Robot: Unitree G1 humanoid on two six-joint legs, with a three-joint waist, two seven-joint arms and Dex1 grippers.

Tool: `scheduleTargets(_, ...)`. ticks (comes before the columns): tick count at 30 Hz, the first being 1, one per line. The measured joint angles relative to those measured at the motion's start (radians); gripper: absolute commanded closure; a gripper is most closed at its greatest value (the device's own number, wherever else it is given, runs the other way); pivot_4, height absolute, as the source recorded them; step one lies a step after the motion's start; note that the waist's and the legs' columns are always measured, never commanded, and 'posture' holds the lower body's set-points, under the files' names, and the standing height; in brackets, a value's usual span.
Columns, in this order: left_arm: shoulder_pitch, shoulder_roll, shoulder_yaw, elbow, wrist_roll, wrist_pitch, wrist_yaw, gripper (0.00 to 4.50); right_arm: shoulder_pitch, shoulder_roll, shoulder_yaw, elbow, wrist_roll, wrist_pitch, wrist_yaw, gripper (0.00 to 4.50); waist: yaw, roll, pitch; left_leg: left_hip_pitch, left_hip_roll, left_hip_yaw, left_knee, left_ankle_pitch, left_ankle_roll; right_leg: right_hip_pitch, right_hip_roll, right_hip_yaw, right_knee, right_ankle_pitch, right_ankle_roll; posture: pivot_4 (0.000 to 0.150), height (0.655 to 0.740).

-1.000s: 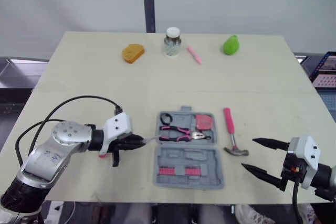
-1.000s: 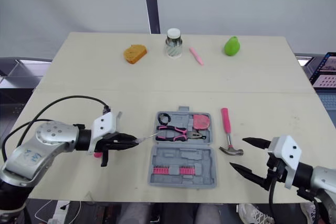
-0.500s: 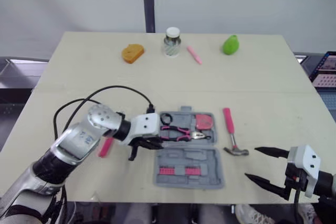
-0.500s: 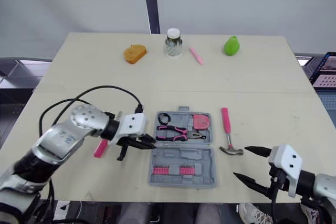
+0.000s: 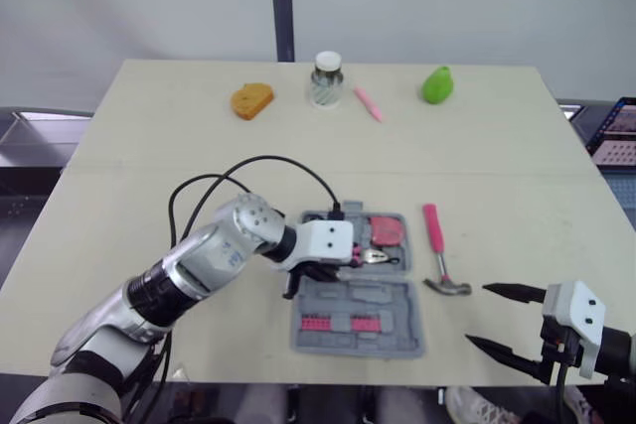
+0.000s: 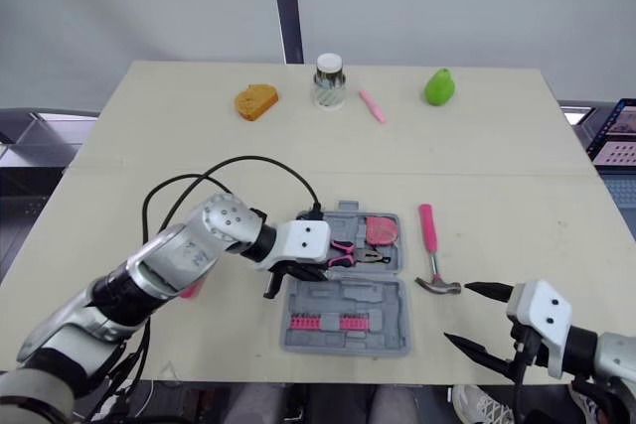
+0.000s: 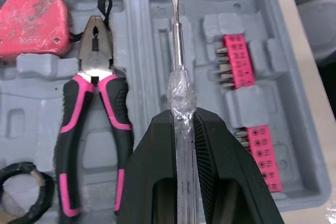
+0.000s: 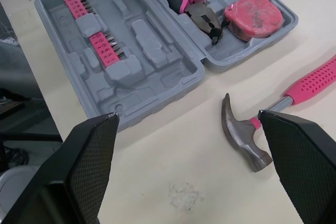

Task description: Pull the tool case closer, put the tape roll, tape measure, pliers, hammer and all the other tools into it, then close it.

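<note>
Your table (image 5: 149,146) is pale and smooth. The grey moulded tool case (image 5: 370,297) lies open near its front edge. Your left gripper (image 7: 182,116) is over the case, clamped on a clear-handled screwdriver (image 7: 176,30), with the blade above the half holding the pink bits (image 7: 233,61). Your right gripper (image 5: 478,316) is spread and empty at the front edge. The hammer (image 5: 437,250) lies on bare table between it and the case. Pliers (image 7: 94,93), red tape measure (image 7: 34,22) and black tape roll (image 7: 16,192) sit in the other half. Jar (image 5: 325,78), bread (image 5: 251,100), pen (image 5: 368,103) and green fruit (image 5: 435,84) line the far edge, well apart.
</note>
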Motion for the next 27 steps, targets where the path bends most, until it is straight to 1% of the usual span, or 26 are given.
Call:
scheduleTargets(5, -0.025, -0.038, -0.043, 0.025, 0.042, 0.039, 0.020, 4.50, 0.008, 0.001, 0.000, -0.001, -0.001, 0.000, 0.000, 0.00, -0.001, 0.000, 0.000, 0.000, 0.000, 0.000, 0.000, 0.000, 0.000, 0.000, 0.000, 0.000, 0.000, 0.000, 0.000, 0.150, 0.6950)
scheduleTargets(11, -0.019, -0.050, -0.091, 0.021, 0.070, 0.065, 0.032, 4.50, 0.021, 0.006, 0.000, -0.007, -0.001, 0.000, -0.002, 0.00, -0.001, 0.000, 0.000, 0.000, 0.000, -0.001, 0.000, 0.000, 0.000, 0.000, 0.000, 0.000, 0.000, 0.000, 0.000, 0.150, 0.6950)
scheduleTargets(17, -0.005, -0.079, -0.111, 0.022, 0.085, 0.090, 0.055, 4.50, 0.046, 0.015, 0.000, -0.020, -0.001, 0.000, -0.007, 0.00, -0.001, 0.000, 0.000, 0.000, 0.000, -0.001, 0.001, 0.000, 0.000, 0.000, 0.000, 0.000, 0.000, 0.000, 0.000, 0.150, 0.6950)
scheduleTargets(27, 0.026, -0.098, -0.131, 0.060, 0.110, 0.112, 0.088, 4.50, 0.055, 0.016, -0.002, -0.039, 0.000, 0.002, -0.010, 0.00, 0.000, 0.000, 0.000, 0.000, 0.000, -0.002, 0.001, 0.000, 0.000, 0.000, 0.000, 0.000, 0.001, 0.000, 0.000, 0.150, 0.6950)
